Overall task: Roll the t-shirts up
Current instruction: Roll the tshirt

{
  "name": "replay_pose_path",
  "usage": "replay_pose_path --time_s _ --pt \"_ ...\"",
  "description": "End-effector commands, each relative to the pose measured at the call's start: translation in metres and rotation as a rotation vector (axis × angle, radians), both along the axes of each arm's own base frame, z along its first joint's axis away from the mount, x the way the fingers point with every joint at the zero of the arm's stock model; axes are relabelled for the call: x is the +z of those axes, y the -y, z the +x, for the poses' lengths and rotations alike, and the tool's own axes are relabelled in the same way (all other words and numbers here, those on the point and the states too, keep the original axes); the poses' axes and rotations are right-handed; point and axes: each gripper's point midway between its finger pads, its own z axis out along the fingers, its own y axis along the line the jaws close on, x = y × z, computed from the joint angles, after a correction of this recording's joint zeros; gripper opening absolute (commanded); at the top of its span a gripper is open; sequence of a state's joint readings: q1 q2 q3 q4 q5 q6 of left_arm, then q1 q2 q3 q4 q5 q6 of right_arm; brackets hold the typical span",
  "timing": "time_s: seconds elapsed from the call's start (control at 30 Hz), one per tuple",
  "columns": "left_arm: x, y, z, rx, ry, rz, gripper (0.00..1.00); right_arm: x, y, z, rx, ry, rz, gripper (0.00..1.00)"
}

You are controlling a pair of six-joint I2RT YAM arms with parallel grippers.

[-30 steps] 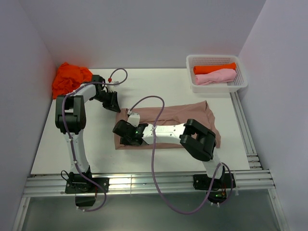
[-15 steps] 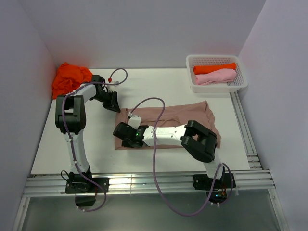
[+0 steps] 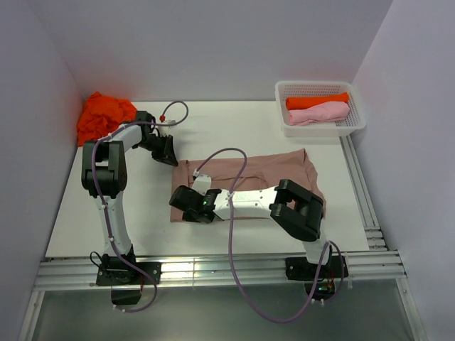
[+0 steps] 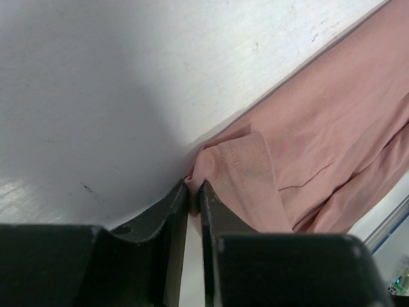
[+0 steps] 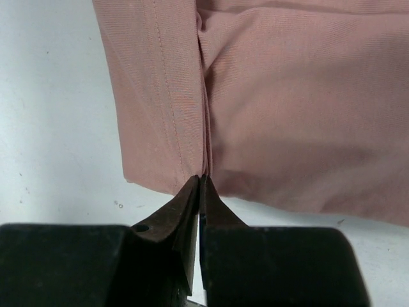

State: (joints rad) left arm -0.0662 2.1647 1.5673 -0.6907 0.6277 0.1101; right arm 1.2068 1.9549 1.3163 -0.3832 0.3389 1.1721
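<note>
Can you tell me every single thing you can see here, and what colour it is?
flat t-shirt: one, dusty pinkish-brown, spread out mid-table
cloth heap: one, bright orange, far left corner
rolled orange t-shirt: one, orange, in the basket
rolled pink t-shirt: one, light pink, in the basket
basket: one, white, far right corner
table: one, white, under everything
left gripper: one, black, pinching the flat t-shirt's far left corner
right gripper: one, black, shut at its left edge

Right gripper [image 3: 182, 202] shifted nearer along table to shirt [image 3: 270, 169] near-left edge; jaws, apart before, now shut at hem.
</note>
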Motion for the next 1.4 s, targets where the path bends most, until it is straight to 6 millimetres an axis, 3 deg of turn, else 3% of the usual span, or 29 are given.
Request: replay_pose_path --time_s 0.0,0.1,0.23,0.33,0.5,0.63,0.97,1.2,1.37 --pt "-0.010 0.001 0.000 -0.010 0.012 0.020 0.19 -0.005 0.001 -0.002 -0.008 -0.008 -0.015 0.07" --pt "-0.011 0.000 -0.001 -0.011 0.008 0.021 0.18 -0.003 0.000 0.000 -0.001 -0.003 -0.024 0.15" --pt "-0.009 0.001 -0.001 -0.014 0.013 0.020 0.18 0.007 0.005 0.002 -0.010 0.014 -0.065 0.38" --pt "-0.008 0.000 0.000 -0.018 0.020 0.024 0.18 0.025 0.002 0.007 -0.023 0.047 -0.078 0.48" --pt "-0.007 0.001 -0.002 -0.020 0.016 0.019 0.18 0.054 0.000 0.012 -0.045 0.109 -0.083 0.51" --pt "-0.009 0.001 -0.002 -0.019 0.013 0.020 0.18 0.073 -0.017 0.025 -0.034 0.149 -0.073 0.53" --pt "-0.009 0.000 -0.002 -0.019 0.018 0.024 0.19 0.056 -0.060 0.046 0.016 0.124 -0.065 0.54" --pt "-0.011 -0.001 -0.003 -0.020 0.016 0.026 0.19 0.017 -0.059 0.043 0.009 0.062 -0.133 0.54" --pt "-0.012 -0.001 -0.002 -0.019 0.016 0.029 0.19 0.008 -0.057 0.035 0.009 0.037 -0.161 0.54"
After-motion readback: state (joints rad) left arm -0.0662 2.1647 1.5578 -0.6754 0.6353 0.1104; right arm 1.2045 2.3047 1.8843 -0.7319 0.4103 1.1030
